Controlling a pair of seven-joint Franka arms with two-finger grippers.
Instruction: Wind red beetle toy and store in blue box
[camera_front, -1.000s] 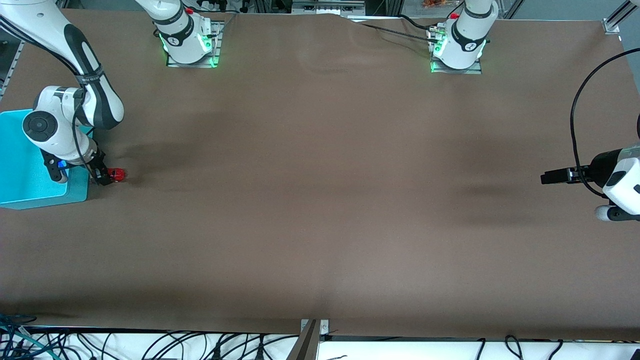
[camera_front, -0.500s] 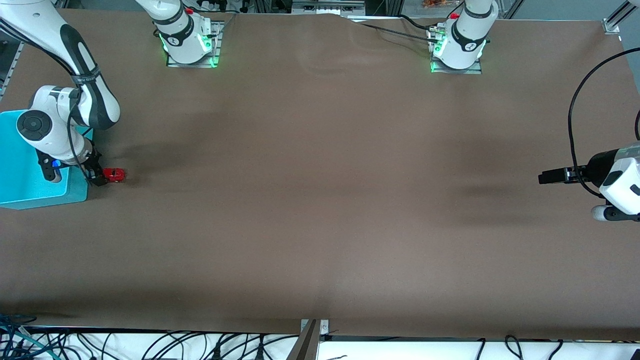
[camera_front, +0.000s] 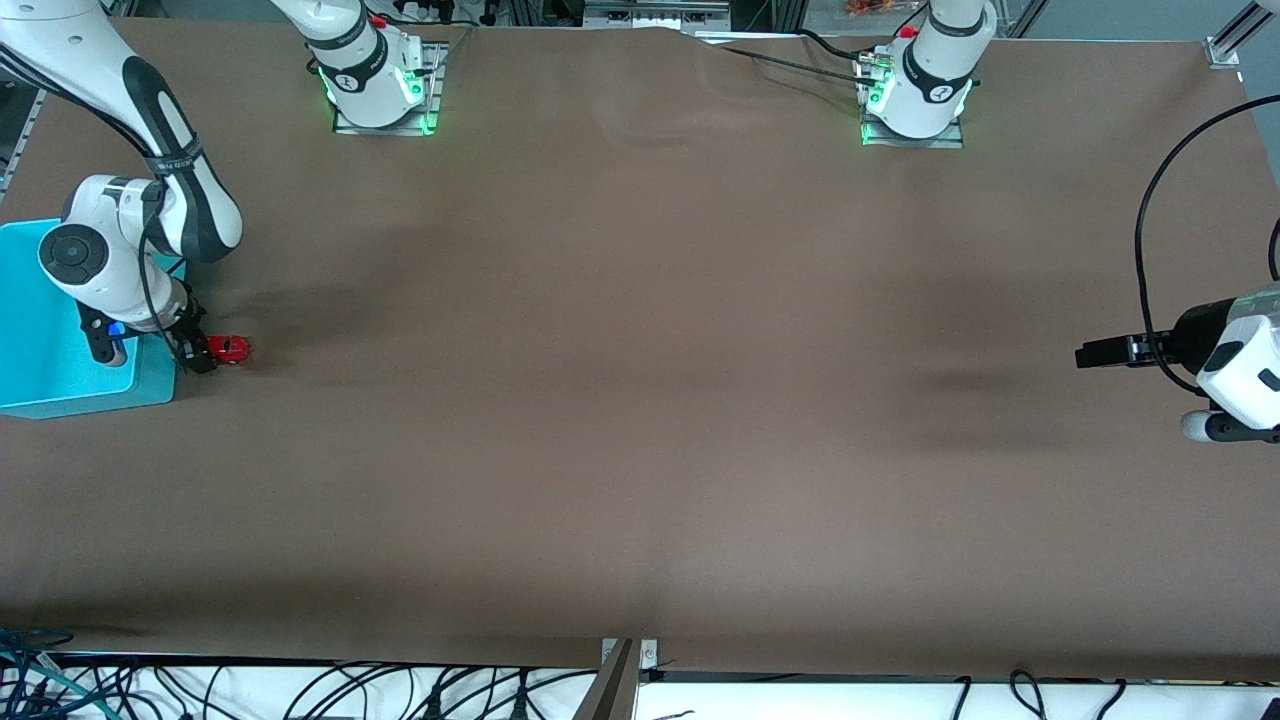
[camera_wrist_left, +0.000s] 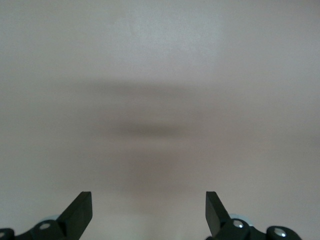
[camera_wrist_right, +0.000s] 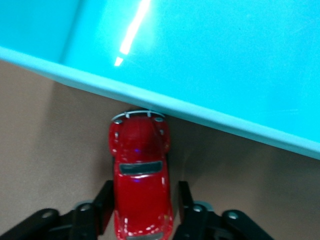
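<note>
While it sits on the table (camera_front: 640, 400), the glossy red toy car (camera_wrist_right: 141, 175) shows dark windows. Its long axis runs toward the blue box (camera_wrist_right: 210, 65), one end almost touching the wall. The right claw (camera_wrist_right: 141, 210) grips its sides; the left claw (camera_wrist_left: 148, 212) hangs open.

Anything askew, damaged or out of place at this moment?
Nothing stands out. The red beetle toy sits upright on the table beside the blue box, with the right hand closed around it. The left hand waits open over bare table at the left arm's end.

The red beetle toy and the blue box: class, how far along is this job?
Done: nothing stored; the red beetle toy sits on the table beside the blue box, outside it. In hand: the right gripper brackets the toy's sides at table level. Left: lifting it into the box. The left gripper waits open over bare table.
</note>
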